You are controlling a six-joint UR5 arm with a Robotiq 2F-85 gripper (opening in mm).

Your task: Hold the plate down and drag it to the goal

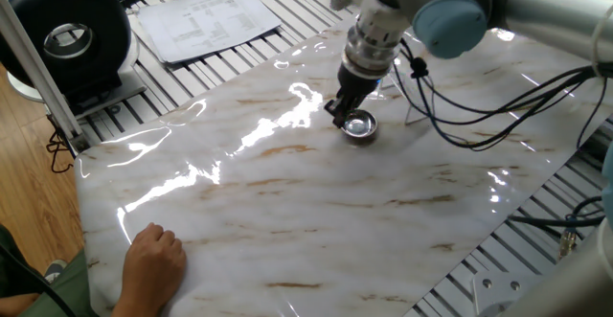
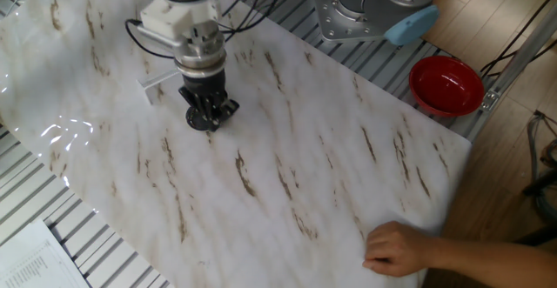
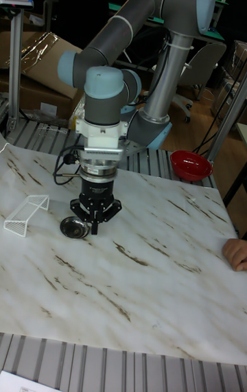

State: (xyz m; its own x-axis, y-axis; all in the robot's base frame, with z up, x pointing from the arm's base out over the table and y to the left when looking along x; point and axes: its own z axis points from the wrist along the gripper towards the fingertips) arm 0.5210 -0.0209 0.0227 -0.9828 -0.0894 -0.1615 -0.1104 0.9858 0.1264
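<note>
Gripper [image 3: 94, 222], fingers nearly closed and grasping nothing, poised beside plate [image 3: 73, 227] at its edge away from the goal; next, lowering beside it, then pushing it left toward goal [image 3: 25, 214].

No legible text or labels anywhere.
</note>
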